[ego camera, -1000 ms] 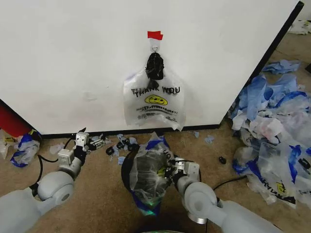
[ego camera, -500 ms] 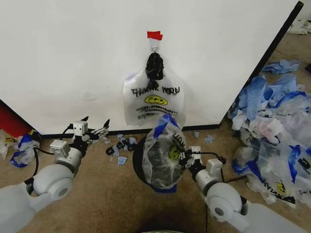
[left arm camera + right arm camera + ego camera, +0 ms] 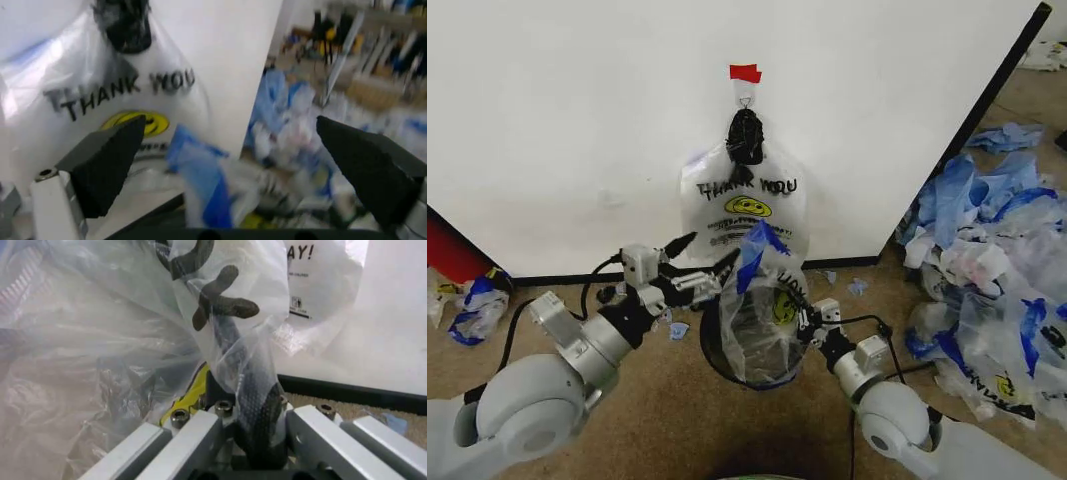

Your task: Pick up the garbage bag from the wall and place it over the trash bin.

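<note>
On my head camera I see a brown carpet [image 3: 657,400] underfoot. Off to the right lies a big heap of blue and clear plastic bags [image 3: 987,260], spreading from near the panel's corner toward me. Small scraps of blue and black litter [image 3: 672,325] sit at the foot of the panel, left of centre. At the far left edge I make out a red object [image 3: 452,250] and, just beside it, a crumpled blue-and-white bag [image 3: 472,305].
</note>
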